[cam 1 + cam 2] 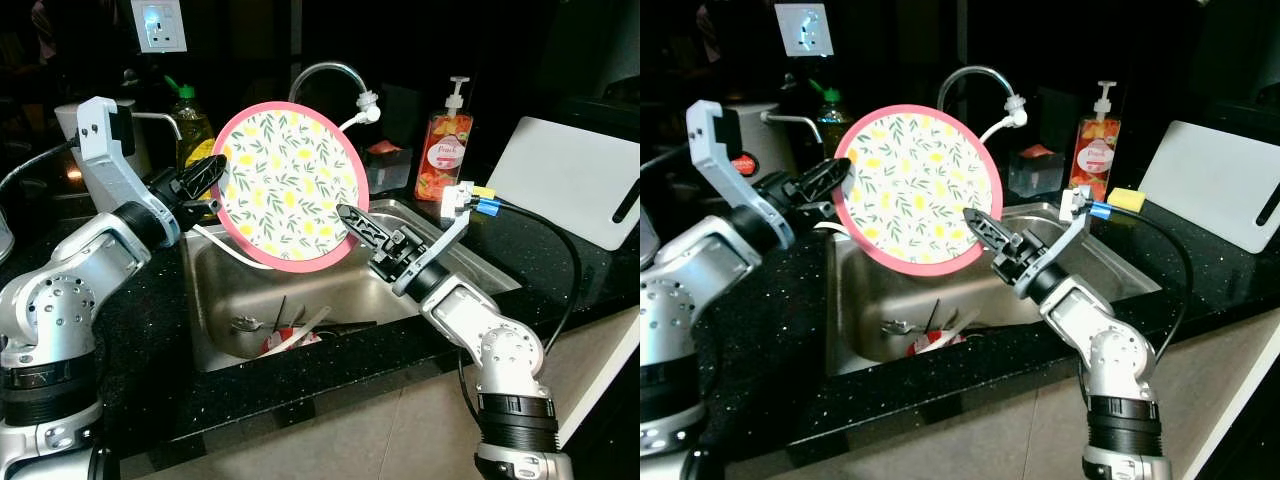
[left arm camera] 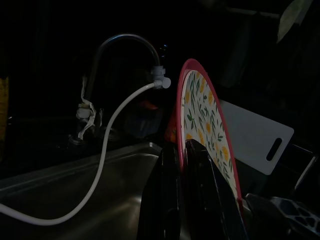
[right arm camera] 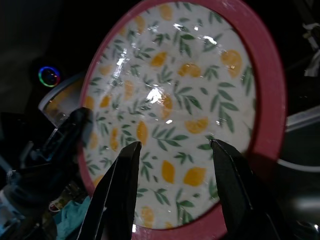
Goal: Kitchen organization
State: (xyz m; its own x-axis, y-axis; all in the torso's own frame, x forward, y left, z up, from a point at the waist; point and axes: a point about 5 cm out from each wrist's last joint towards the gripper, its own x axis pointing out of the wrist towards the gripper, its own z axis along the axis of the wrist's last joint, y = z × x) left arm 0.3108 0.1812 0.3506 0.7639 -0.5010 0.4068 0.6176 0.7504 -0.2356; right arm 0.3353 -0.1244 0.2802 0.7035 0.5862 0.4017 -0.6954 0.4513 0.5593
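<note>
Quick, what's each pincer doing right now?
Left pincer: shut on the rim of the plate, held above the sink.
Right pincer: open, in front of the plate.

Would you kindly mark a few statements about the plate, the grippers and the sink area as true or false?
1. The left gripper grips the rim of the lemon-patterned plate. True.
2. The plate lies flat in the sink. False: it is held on edge above it.
3. The right gripper is shut on the plate. False: its fingers are spread, facing it.
4. A white cutting board lies right of the soap dispenser. True.
</note>
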